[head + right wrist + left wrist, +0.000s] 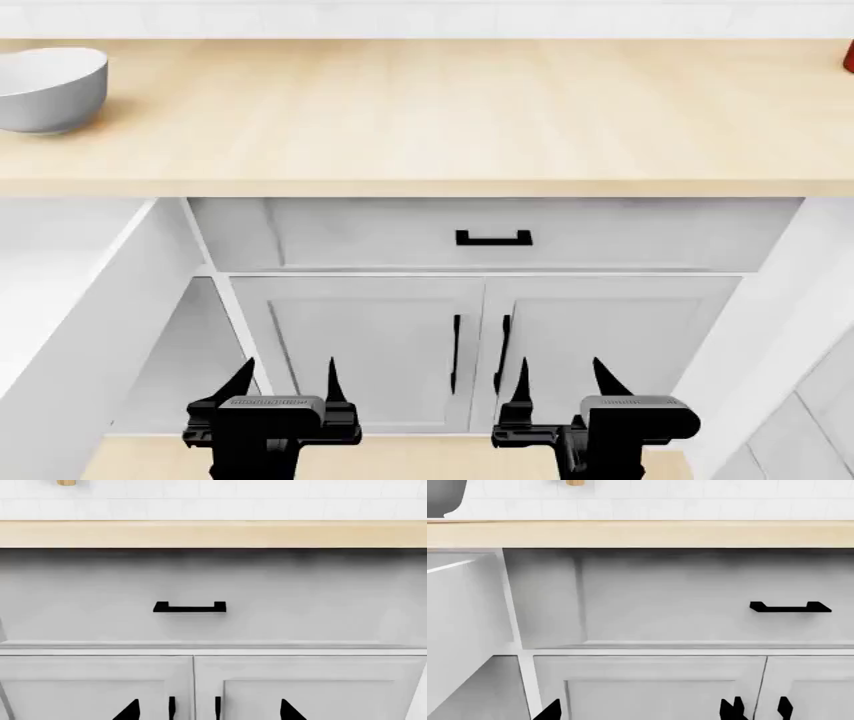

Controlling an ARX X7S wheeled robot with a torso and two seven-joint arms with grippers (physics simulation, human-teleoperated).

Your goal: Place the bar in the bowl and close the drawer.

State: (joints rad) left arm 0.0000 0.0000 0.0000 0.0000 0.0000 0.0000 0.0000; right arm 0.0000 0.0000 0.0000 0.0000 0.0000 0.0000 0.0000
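Observation:
The bowl [51, 88], round and light grey, stands on the wooden countertop at the far left; its edge also shows in the left wrist view [444, 497]. The drawer [347, 235] [680, 605] [300, 605] sits right under the counter, with one black pull handle [494, 238]. Its inside is hidden, and it stands closed. The bar shows in no view. My left gripper [284, 375] [642, 711] and right gripper [557, 372] [208, 711] hang low before the cabinet doors, below the drawer. Both are open and hold nothing.
Two cabinet doors [387, 340] with vertical black handles lie under the drawer. White panels [80, 300] flank the space on both sides. A red jar [849, 55] peeks in at the counter's right edge. A small tan piece [575, 482] shows against the tiled wall.

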